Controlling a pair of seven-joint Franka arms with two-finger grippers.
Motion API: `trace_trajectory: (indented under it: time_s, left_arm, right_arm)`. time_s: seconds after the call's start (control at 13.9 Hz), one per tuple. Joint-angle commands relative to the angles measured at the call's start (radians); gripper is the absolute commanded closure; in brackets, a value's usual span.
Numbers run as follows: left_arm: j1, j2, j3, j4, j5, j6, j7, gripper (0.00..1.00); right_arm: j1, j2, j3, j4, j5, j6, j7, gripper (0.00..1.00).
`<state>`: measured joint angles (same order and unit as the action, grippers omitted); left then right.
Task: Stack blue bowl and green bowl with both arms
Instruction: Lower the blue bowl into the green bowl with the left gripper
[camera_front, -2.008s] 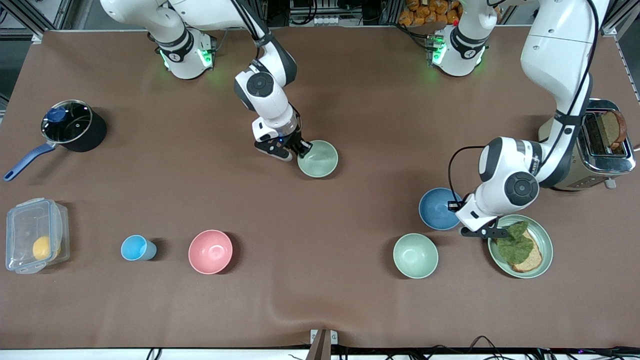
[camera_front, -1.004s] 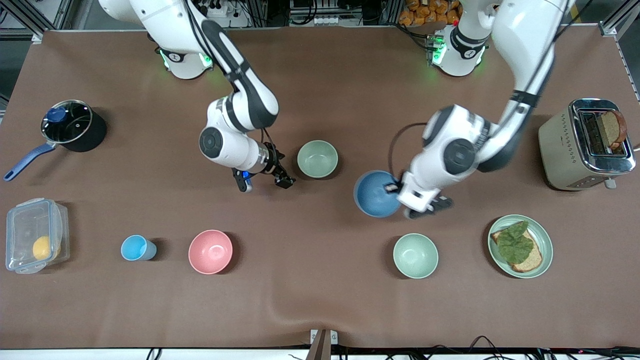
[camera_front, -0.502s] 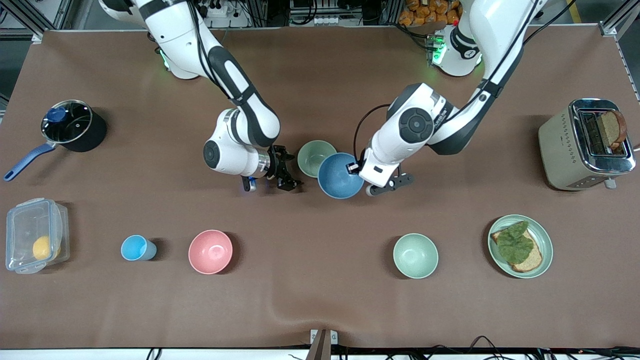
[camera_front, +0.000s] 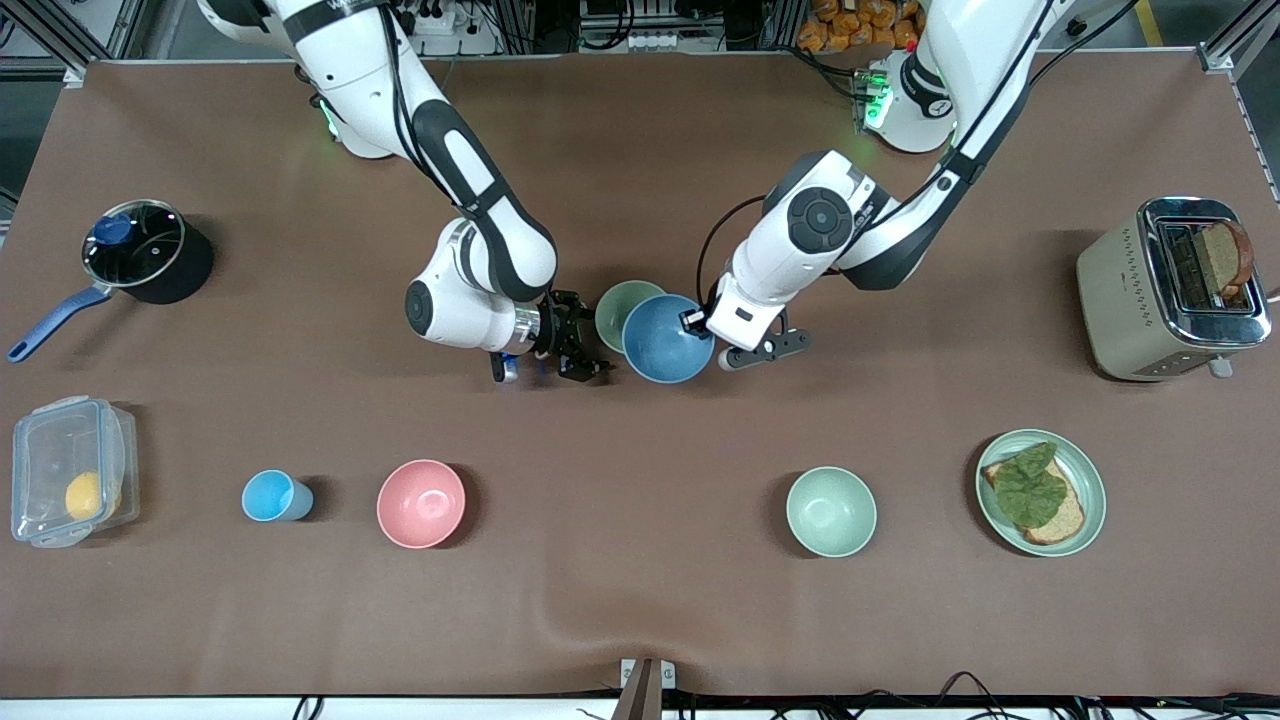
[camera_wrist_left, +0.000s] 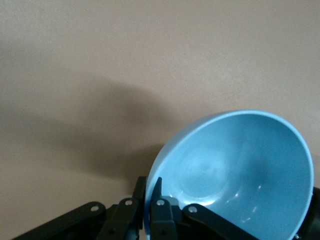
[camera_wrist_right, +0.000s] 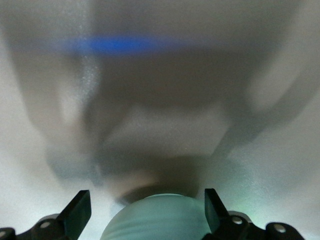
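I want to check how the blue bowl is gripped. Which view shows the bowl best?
The left wrist view: the blue bowl is at the lower right, its rim pinched in the left gripper. The front view shows the bowl whole but small, overlapping a green bowl. The right wrist view shows no blue bowl, only that green bowl.

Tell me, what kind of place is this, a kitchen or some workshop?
Probably a robot lab staged as a kitchen. Two robot arms stand at a brown table with metal framing and cables at its edges. On it are kitchen things: a toaster holding bread, a lidded pot and several bowls.
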<state>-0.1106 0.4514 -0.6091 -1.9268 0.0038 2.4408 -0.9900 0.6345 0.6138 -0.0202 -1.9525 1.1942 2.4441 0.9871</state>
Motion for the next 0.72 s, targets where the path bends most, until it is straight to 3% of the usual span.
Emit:
trace_trajectory:
  time_s: [0.0,0.65]
  left_arm:
    - [-0.018,-0.022,-0.009,-0.032,-0.025,0.043,-0.044,1.00]
    - [-0.076,0.065,-0.008,-0.001,-0.021,0.075,-0.088,1.00]
  right_arm:
    - [0.002,0.007,0.002,0.004,0.033,0.003,-0.030,0.00]
    - [0.004,0.009,0.002,0.003,0.033,0.003,-0.045,0.00]
